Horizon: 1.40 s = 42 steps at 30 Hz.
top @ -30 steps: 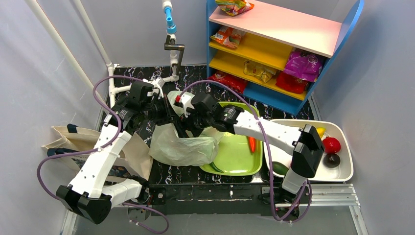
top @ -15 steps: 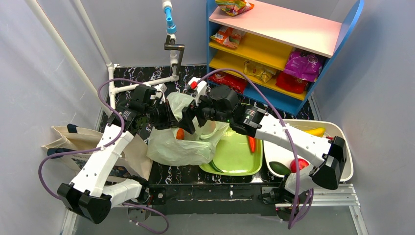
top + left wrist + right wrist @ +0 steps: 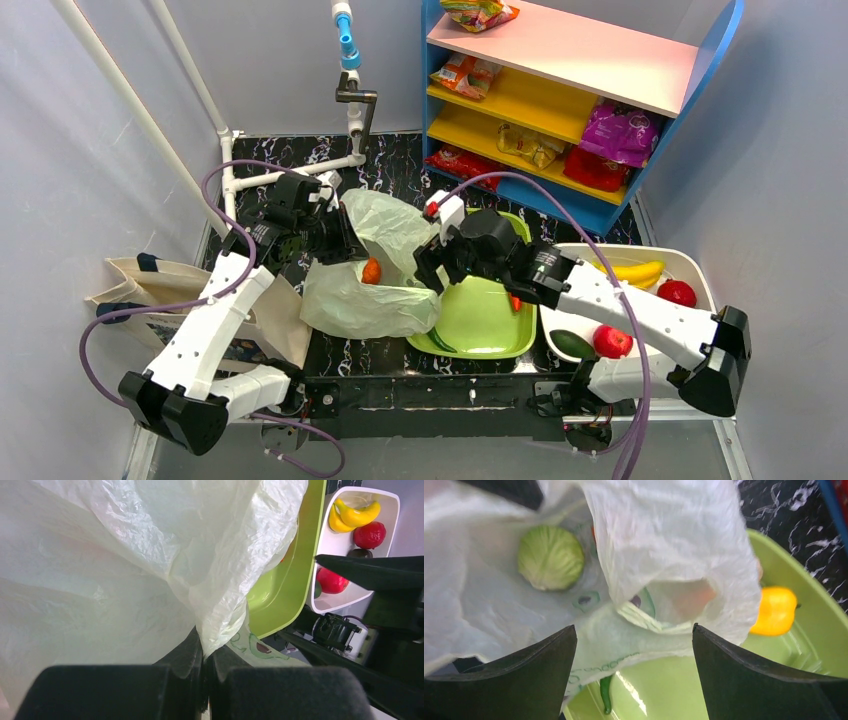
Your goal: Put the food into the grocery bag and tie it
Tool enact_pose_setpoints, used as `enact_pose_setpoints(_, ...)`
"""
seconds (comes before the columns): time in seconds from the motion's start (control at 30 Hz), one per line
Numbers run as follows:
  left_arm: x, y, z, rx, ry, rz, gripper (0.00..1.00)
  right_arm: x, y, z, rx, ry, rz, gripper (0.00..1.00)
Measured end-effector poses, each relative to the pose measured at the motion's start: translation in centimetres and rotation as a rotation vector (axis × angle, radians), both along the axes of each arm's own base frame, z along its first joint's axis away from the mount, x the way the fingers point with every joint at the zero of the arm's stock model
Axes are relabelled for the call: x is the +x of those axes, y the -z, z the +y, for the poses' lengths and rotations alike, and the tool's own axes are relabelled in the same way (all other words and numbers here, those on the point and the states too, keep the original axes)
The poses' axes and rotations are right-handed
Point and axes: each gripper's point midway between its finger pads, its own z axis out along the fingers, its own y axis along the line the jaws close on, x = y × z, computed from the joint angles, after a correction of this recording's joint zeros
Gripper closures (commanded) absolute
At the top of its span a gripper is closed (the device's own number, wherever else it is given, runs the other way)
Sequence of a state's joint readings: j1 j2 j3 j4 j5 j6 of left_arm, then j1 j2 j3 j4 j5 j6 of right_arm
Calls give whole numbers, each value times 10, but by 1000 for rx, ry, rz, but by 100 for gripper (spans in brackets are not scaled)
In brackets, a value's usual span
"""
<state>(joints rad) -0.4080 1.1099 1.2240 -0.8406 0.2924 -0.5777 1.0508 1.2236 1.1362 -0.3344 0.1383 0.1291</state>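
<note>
The pale-green grocery bag [image 3: 372, 300] lies open left of the green tray [image 3: 490, 325]. My left gripper [image 3: 344, 240] is shut on the bag's rim and holds one flap up; in the left wrist view its jaws [image 3: 205, 655] pinch the thin film [image 3: 150, 555]. An orange-red tomato [image 3: 371, 270] sits in the bag's mouth. Inside the bag a round green cabbage [image 3: 550, 557] shows. My right gripper [image 3: 424, 271] hovers open and empty at the bag's right edge, over the tray [image 3: 674, 690]. Bananas [image 3: 637, 270] lie in the white bin [image 3: 700, 358].
A yellow pepper [image 3: 775, 610], a green chili [image 3: 605, 695] and a red chili [image 3: 514, 297] lie on the tray. The bin holds red fruit [image 3: 612, 341] and an avocado [image 3: 572, 344]. A canvas tote [image 3: 130, 285] sits left. Shelves [image 3: 560, 100] behind hold snack packets [image 3: 620, 132].
My right arm has pulled back to the right, out of the bag's mouth, with its jaws wide. The tomato now rests in the bag. The left gripper keeps the flap raised.
</note>
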Motion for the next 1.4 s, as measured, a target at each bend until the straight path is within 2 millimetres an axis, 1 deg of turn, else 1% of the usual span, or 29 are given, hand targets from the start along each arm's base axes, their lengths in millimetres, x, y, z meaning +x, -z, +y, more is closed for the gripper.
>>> enact_pose_setpoints(0.1,2,3,-1,0,-4,13,100,-2,33,-3,-56,-4,33,8)
enact_pose_setpoints(0.2,2,3,-2,-5,-10,23,100,2,55,4,-94,-8,60,8)
enact_pose_setpoints(0.3,3,2,-4,-14,-13,24,100,8,71,13,-112,-10,78,8)
enact_pose_setpoints(0.37,3,2,-4,-19,-14,25,100,9,76,19,-108,-20,85,8)
enact_pose_setpoints(0.43,3,2,-5,-22,-15,25,100,11,77,24,-93,-29,84,11)
enact_pose_setpoints(0.5,3,2,-5,-23,-15,27,100,13,76,31,-74,-40,82,20)
enact_pose_setpoints(0.67,3,1,-5,-26,-15,29,100,12,85,41,-66,-73,105,63)
enact_pose_setpoints(0.7,3,1,-6,-27,-15,29,100,10,86,43,-59,-84,114,73)
enact_pose_setpoints(0.77,3,1,-6,-28,-15,29,100,6,84,47,-41,-110,124,99)
enact_pose_setpoints(0.83,3,1,-6,-28,-15,29,100,3,81,50,-24,-132,129,99)
enact_pose_setpoints(0.93,4,1,-6,-24,-15,31,100,-2,78,48,-24,-147,138,99)
enact_pose_setpoints(1.0,7,-3,-6,-17,-10,22,100,-5,70,44,-35,-154,141,99)
enact_pose_setpoints(1.03,10,-6,-7,-15,-7,13,100,-6,63,43,-35,-157,139,99)
enact_pose_setpoints(1.1,18,-15,-9,-12,3,-17,100,-6,37,42,-17,-164,119,99)
enact_pose_setpoints(1.17,28,-25,-12,-11,15,-49,100,-5,4,43,17,-170,85,99)
enact_pose_setpoints(1.2,33,-30,-13,-8,20,-63,100,-4,-17,44,41,-174,63,99)
enact_pose_setpoints(1.23,39,-37,-15,-5,24,-80,100,-4,-36,44,69,-178,41,99)
enact_pose_setpoints(1.3,58,-54,-20,-2,32,-129,100,-6,-67,41,115,-180,9,99)
enact_pose_setpoints(1.33,70,-64,-24,-1,37,-162,100,-8,-75,38,127,-180,1,99)
enact_pose_setpoints(1.4,88,-75,-29,2,44,-207,100,-11,-86,33,136,-176,5,99)
